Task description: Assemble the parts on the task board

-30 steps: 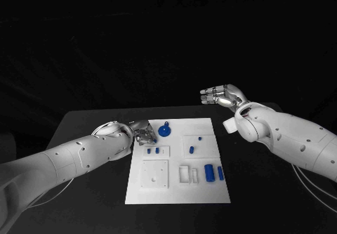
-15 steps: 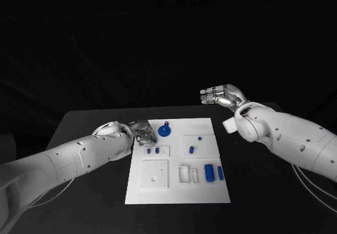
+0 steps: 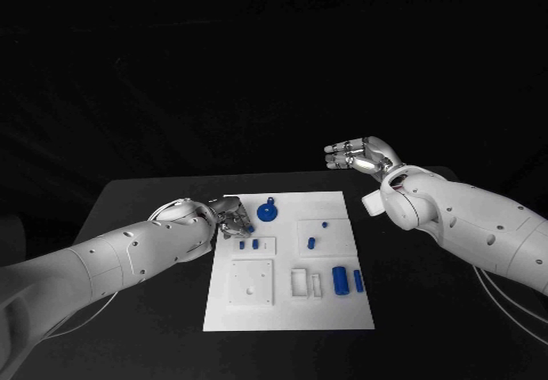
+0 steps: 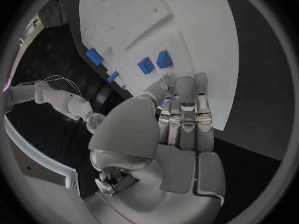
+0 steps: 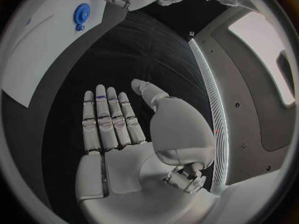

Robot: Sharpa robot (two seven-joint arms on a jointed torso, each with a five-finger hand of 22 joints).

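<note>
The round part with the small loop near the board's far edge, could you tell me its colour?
Blue. The round part shows best in the head view, on the white task board.

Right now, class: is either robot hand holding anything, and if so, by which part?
The right hand holds nothing; its fingers are apart. The left hand sits at the task board's edge, seemingly pinching a small blue part; which part of it cannot be told.

Two white arms, silver hands.
Left arm [image 3: 126, 257] and right arm [image 3: 468, 218]: smooth glossy white shells, rounded segments, small dark screw holes dotted along them. Thin pale cables [image 3: 508, 305] loop beside the right arm. Left hand [image 4: 168, 129] and right hand [image 5: 134, 134]: silver-grey metal, segmented fingers, bulbous thumb base, flat pale palm plates.
</note>
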